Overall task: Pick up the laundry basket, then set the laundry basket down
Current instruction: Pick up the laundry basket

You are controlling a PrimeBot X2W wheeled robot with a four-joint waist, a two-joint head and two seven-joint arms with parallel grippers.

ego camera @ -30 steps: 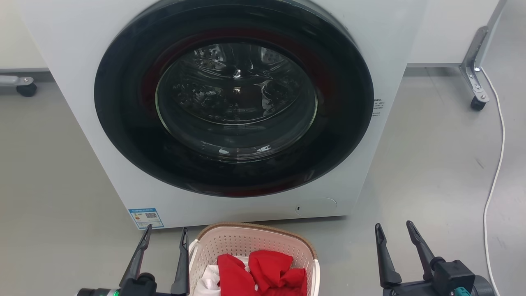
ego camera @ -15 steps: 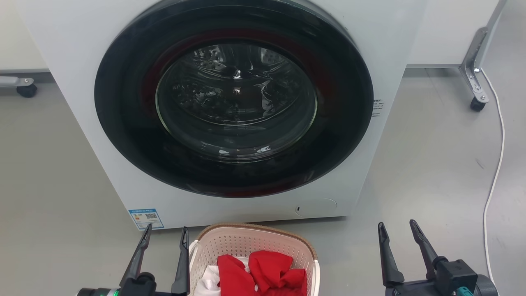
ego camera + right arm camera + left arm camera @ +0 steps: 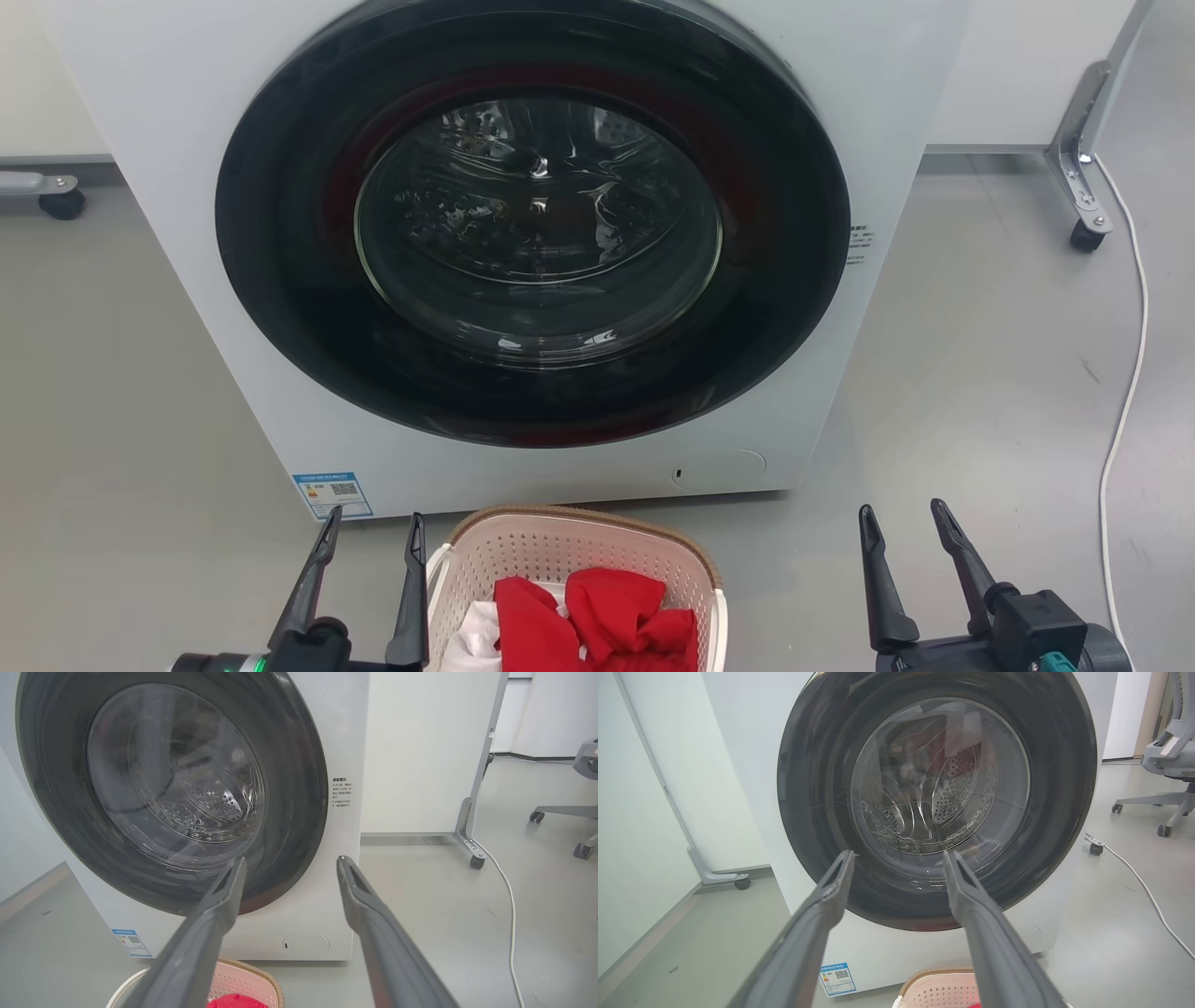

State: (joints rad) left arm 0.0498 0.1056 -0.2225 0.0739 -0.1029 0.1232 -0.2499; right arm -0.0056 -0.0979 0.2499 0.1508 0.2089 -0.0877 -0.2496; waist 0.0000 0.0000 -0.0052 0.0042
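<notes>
The laundry basket [image 3: 560,546], cream-white with perforated walls and a brown woven-look rim, stands on the floor at the bottom centre of the head view, right before the washing machine. Red and white clothes [image 3: 597,616] lie in it. My left gripper [image 3: 372,527] is open just left of the basket's left side, its inner finger close beside the rim. My right gripper [image 3: 901,518] is open well to the basket's right, apart from it. The basket's rim [image 3: 934,973] shows low in the left wrist view, and its far corner [image 3: 247,975] low in the right wrist view.
A white front-loading washing machine [image 3: 532,233] with a shut dark round door stands close ahead. A white cable [image 3: 1125,392] runs along the floor on the right past a castor foot [image 3: 1083,233]. An office chair [image 3: 1169,765] stands further right.
My left gripper has stayed in place and its fingers have stayed open. The right gripper has stayed in place too. The basket has not moved.
</notes>
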